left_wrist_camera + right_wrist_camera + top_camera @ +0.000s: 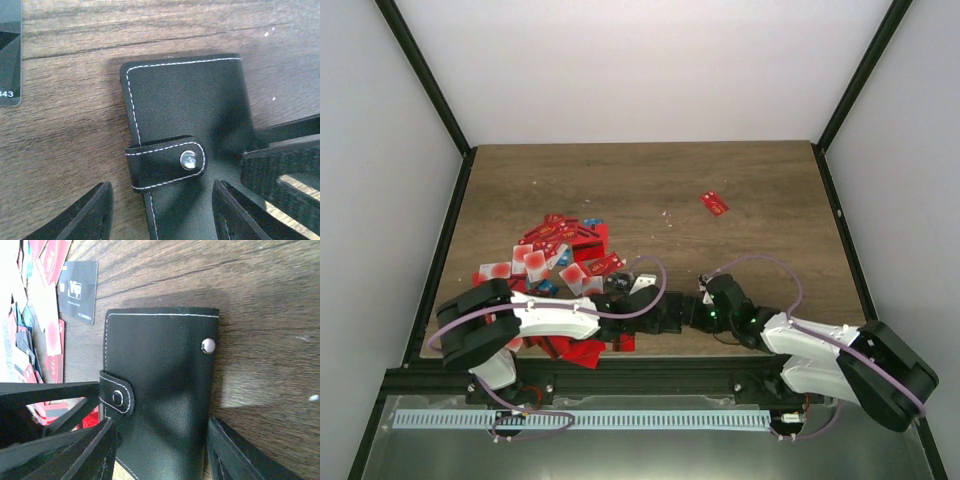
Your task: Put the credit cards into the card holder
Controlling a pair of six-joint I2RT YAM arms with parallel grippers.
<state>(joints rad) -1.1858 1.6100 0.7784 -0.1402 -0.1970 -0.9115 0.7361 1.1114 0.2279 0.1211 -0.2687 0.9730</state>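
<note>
since both grippers are crowded over one small item, collision is listed first: the left gripper (161, 186) and right gripper (161, 422) are set head to head, and one could be struck by the other if either is closed or lifted carelessly. the card holder (160, 355) could also be skidded across the table (650, 180), or pinched shut with its strap (165, 162) laid over one edge, so that no credit cards (560, 255) could be admitted.
item: card holder, flat, folded, near the front edge, between the arms, beside the red pile.
left fingers (92, 215): part open, one over bare wood, one over the holder's face; nothing held.
right fingers (235, 455): part open, set astride the holder's long edges, one seemingly touching; a true clamp cannot be told.
</note>
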